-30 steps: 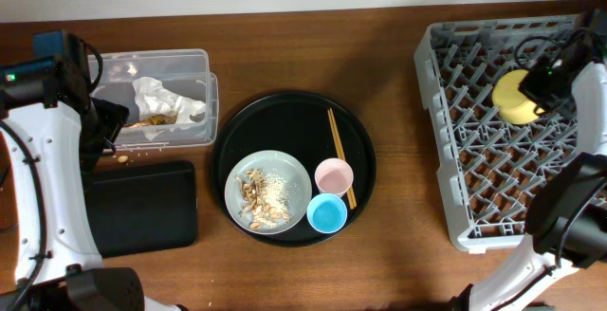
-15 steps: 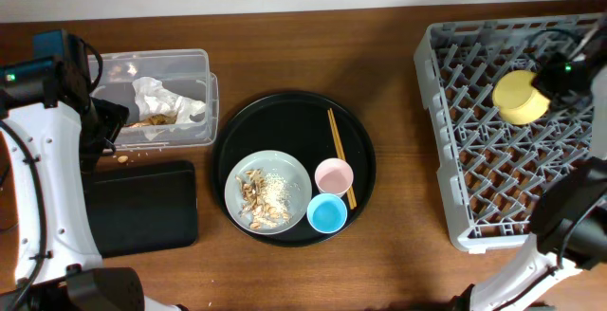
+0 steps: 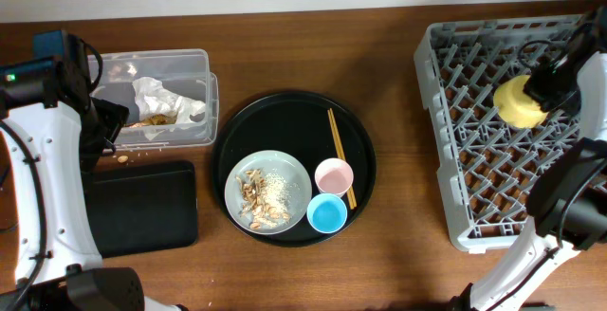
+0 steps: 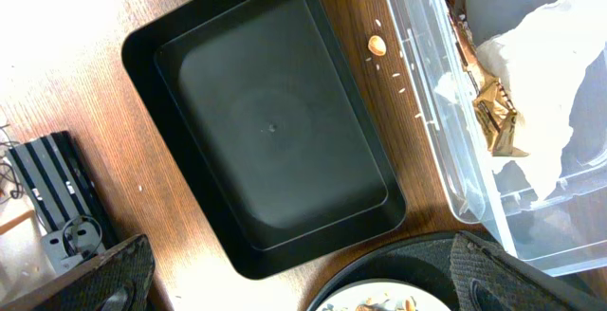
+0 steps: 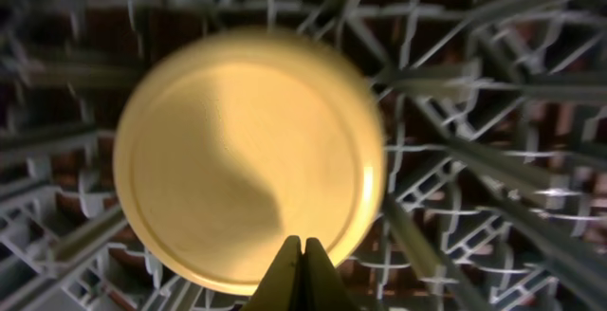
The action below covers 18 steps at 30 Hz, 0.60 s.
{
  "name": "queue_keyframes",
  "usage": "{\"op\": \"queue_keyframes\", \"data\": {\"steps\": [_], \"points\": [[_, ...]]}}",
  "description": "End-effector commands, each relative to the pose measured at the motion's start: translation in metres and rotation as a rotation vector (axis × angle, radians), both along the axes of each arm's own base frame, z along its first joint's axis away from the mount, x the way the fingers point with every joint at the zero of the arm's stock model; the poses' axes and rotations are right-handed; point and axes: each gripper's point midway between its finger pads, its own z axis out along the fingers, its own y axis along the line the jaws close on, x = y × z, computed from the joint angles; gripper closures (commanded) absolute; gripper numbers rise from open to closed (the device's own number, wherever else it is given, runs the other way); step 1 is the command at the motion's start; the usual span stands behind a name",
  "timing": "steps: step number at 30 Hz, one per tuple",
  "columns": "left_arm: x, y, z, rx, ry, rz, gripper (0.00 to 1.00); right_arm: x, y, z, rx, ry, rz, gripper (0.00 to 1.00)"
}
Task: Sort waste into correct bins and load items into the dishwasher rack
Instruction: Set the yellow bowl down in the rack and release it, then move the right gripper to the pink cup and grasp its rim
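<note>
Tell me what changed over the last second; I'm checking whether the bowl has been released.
The right gripper, shut throughout, drew sideways off the yellow bowl and then came back over its edge. The bowl barely shifted in the dishwasher rack. Nothing was gripped or let go. Everything else stayed put.

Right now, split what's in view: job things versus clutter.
Job: yellow bowl, grey plastic rack, pink cup, light-blue cup, grey round plate, tan food scraps, crumpled white wrapper, clear plastic tub, flat black rectangular tray.
Lying about: wooden chopsticks, round black tray.
</note>
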Motion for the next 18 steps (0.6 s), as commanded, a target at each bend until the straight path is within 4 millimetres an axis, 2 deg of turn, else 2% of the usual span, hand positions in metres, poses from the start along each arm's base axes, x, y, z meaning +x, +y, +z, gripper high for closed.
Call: {"op": "queue_keyframes", "data": {"steps": [1, 4, 6, 7, 9, 11, 12, 15, 18], "points": [[-0.005, 0.004, 0.007, 0.022, -0.02, 0.019, 0.01, 0.003, -0.007, 0.043, -0.047, -0.041, -0.041, 0.96], [-0.005, 0.004, 0.007, 0.022, -0.02, 0.019, 0.01, 0.004, 0.008, 0.075, -0.03, -0.084, -0.013, 0.96], [-0.005, 0.004, 0.007, 0.021, -0.02, 0.018, 0.01, 0.006, 0.029, 0.098, 0.018, -0.14, 0.047, 0.96], [-0.005, 0.004, 0.007, 0.022, -0.02, 0.019, 0.01, 0.008, 0.052, 0.115, 0.076, -0.191, 0.128, 0.96], [-0.005, 0.004, 0.007, 0.021, -0.02, 0.018, 0.01, 0.006, 0.112, 0.148, 0.234, -0.301, 0.345, 0.96], [-0.005, 0.004, 0.007, 0.022, -0.02, 0.019, 0.01, -0.011, 0.169, 0.174, 0.333, -0.335, 0.524, 0.92], [-0.005, 0.004, 0.007, 0.022, -0.02, 0.019, 0.01, -0.02, 0.188, 0.178, 0.34, -0.313, 0.567, 0.86], [-0.005, 0.004, 0.007, 0.022, -0.02, 0.019, 0.01, -0.043, 0.232, 0.178, 0.304, -0.212, 0.664, 0.5], [-0.005, 0.004, 0.007, 0.022, -0.02, 0.019, 0.01, -0.069, 0.278, 0.168, 0.298, -0.081, 0.777, 0.31]]}}
